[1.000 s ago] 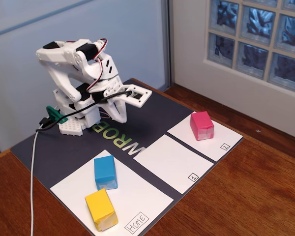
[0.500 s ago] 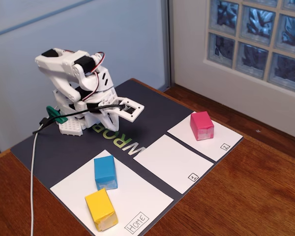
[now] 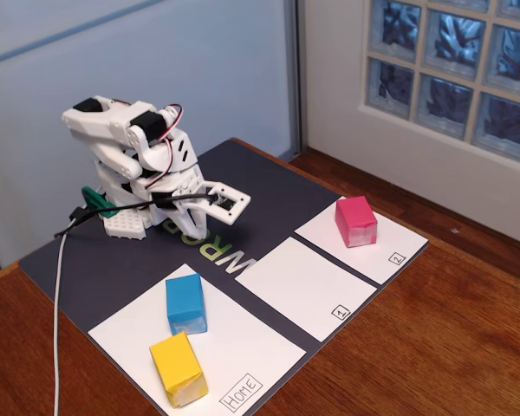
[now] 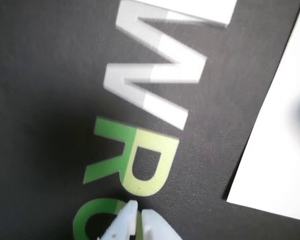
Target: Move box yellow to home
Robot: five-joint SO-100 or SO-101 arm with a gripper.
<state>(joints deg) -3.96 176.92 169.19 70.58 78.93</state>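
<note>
With my gripper [image 4: 136,214] closed on nothing, fingertips touching above the dark mat [image 3: 269,186], I am folded near my base. Yellow box [image 3: 178,369] sits on the Home sheet [image 3: 243,347], beside the blue block [image 3: 186,303]. Task appears complete; no next move needed.

Blocks: three – box yellow [image 3: 178,369], blue block [image 3: 185,303], pink block [image 3: 355,221]. White sheets: three – home [image 3: 243,347], sheet "1" [image 3: 299,282], sheet "2" [image 3: 390,238]. One arm [image 3: 134,165].
</note>
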